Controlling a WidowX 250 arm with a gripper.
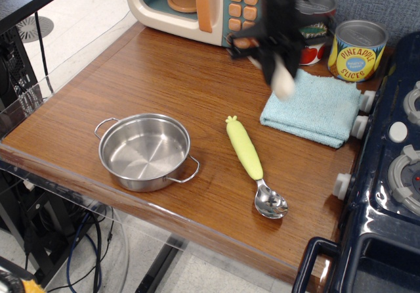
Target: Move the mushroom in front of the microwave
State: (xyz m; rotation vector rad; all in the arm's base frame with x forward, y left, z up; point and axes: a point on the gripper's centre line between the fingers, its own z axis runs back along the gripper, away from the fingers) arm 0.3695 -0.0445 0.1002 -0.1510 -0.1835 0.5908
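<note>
Below my black gripper [279,62], clamped on the cream-stemmed plush mushroom [283,81], lies a folded light-blue cloth [315,109]; the cream-and-teal toy microwave [197,4] stands just behind.

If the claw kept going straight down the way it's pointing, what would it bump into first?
The claw points down, shut on the mushroom. Going straight down, the mushroom's pale end would probably touch first, near the left edge of the blue cloth or the wooden table beside it. Depth is unclear from this view.

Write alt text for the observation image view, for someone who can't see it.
A blurred black robot claw holds a cream-stemmed plush mushroom above a wooden table, near the teal-fronted toy microwave; a steel pot, yellow-green-handled spoon and blue cloth lie below.
</note>
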